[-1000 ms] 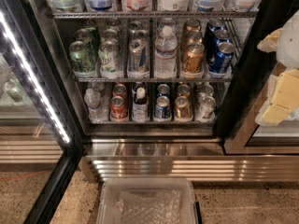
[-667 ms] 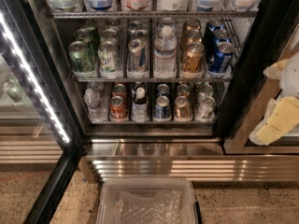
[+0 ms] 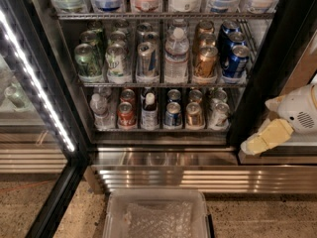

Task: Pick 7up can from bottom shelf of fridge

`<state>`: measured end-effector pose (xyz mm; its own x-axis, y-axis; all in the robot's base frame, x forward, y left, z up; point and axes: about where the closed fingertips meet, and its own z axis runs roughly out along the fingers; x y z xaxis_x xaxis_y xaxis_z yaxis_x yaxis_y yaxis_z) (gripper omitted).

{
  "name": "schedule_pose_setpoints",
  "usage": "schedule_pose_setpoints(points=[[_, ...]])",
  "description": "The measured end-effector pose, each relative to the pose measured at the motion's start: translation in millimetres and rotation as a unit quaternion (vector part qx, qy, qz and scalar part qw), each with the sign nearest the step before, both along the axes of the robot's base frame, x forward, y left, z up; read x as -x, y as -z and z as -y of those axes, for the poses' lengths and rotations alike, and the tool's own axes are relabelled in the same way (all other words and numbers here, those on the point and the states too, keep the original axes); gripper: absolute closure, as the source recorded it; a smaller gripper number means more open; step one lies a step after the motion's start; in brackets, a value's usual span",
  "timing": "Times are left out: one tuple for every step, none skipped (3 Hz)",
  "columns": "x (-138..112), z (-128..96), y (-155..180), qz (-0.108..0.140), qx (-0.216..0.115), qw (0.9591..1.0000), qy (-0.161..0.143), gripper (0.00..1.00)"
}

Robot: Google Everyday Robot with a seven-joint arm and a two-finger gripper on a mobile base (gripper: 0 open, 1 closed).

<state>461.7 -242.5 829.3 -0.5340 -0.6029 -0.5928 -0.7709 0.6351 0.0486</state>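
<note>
Our gripper (image 3: 262,140) hangs low at the right, outside the fridge (image 3: 168,158), in front of its black side post (image 3: 255,83) and well apart from the cans. It is released, wide open. The 7up can (image 3: 218,115) stands upright at the front of the rightmost lane of the bottom shelf (image 3: 158,130). A bronze can (image 3: 193,114) stands just beside it on the left, and another silvery can (image 3: 218,95) stands behind it.

We judge the step in hand to be the approach, with nothing yet grasped. To do it well, we should swing left past the post, line up squarely with that last lane, and enter level beneath the upper rack (image 3: 163,85). The neighbours stand close, so we should come straight from the front, take the can around its body, and draw it out without tipping the bronze can.
</note>
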Motion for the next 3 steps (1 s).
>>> schedule_pose_setpoints(points=[[-2.4, -0.3, 8.1, -0.007, -0.007, 1.0, -0.001, 0.0], [-7.2, -9.2, 32.6, -0.045, -0.037, 0.9983, -0.01, 0.0], [-31.0, -29.0, 77.6, -0.076, -0.063, 0.9945, -0.037, 0.0]])
